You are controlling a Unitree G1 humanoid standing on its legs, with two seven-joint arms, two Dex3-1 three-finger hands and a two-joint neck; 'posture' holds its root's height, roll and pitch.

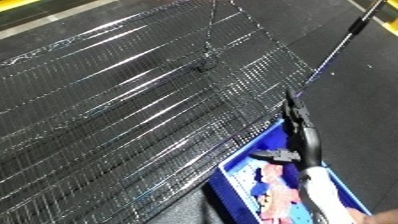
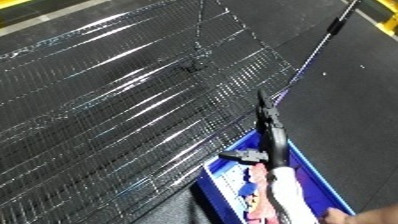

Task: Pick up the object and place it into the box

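Wire mesh (image 1: 115, 110): spreads left of the blue bin (image 1: 233, 182); nothing lies on it to catch.
Object: pink items (image 1: 275, 192) lie inside the bin.
Right hand (image 1: 300, 131): fingers straight, holding nothing, above the bin's far rim.
Risk: withdrawing low could clip that rim.
Room: open floor right of the bin.

Blue bin (image 1: 233, 186) on dark floor (image 1: 355, 105)

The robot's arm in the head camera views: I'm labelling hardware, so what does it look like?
One arm shows, at the lower right. Its black hand is slim, with long dark fingers and a thumb branching sideways. Behind it runs a glossy white forearm, rounded like a tube. No cables or markings are discernible. The other arm is out of view.
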